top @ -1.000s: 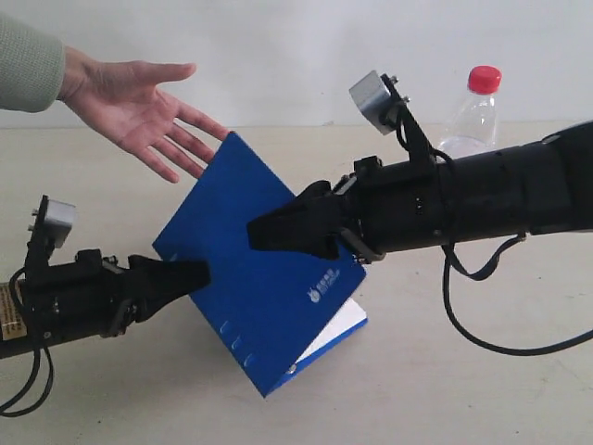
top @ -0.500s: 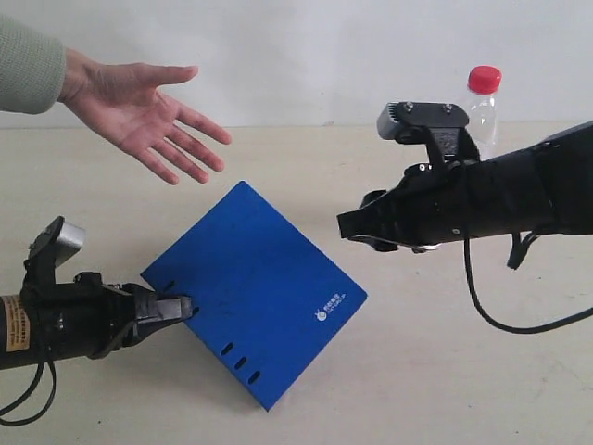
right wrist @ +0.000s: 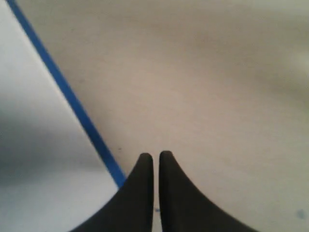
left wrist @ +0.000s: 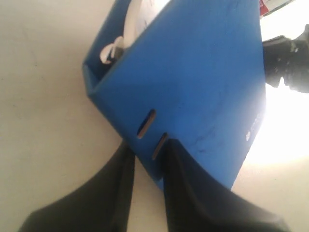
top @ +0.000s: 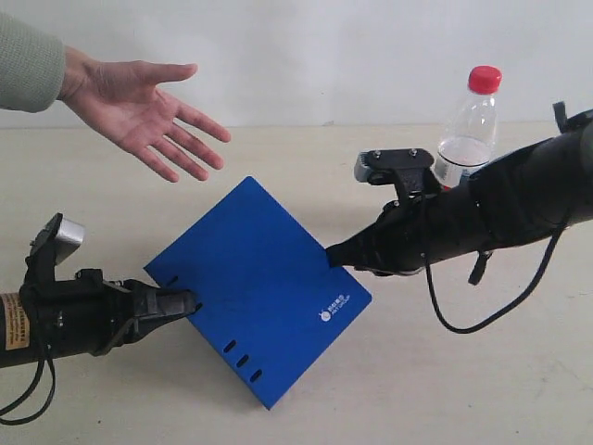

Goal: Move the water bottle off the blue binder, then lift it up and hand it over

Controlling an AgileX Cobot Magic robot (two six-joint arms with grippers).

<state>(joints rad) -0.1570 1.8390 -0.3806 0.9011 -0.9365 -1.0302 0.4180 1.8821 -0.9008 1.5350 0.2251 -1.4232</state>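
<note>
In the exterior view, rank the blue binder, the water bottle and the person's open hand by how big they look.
1. blue binder, clearly largest.
2. hand.
3. water bottle, smallest as seen, though the right arm hides its lower part.

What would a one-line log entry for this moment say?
blue binder on table | water bottle upright, off binder | left gripper pinching binder corner | right gripper shut at binder edge | person's hand open

Cannot read any text for certain. Near one corner of the binder (top: 250,278), a small white logo (top: 332,309) with print too fine to make out. On the left arm (top: 56,320), a yellow sticker (top: 7,322) with dark marks, likewise illegible.
</note>
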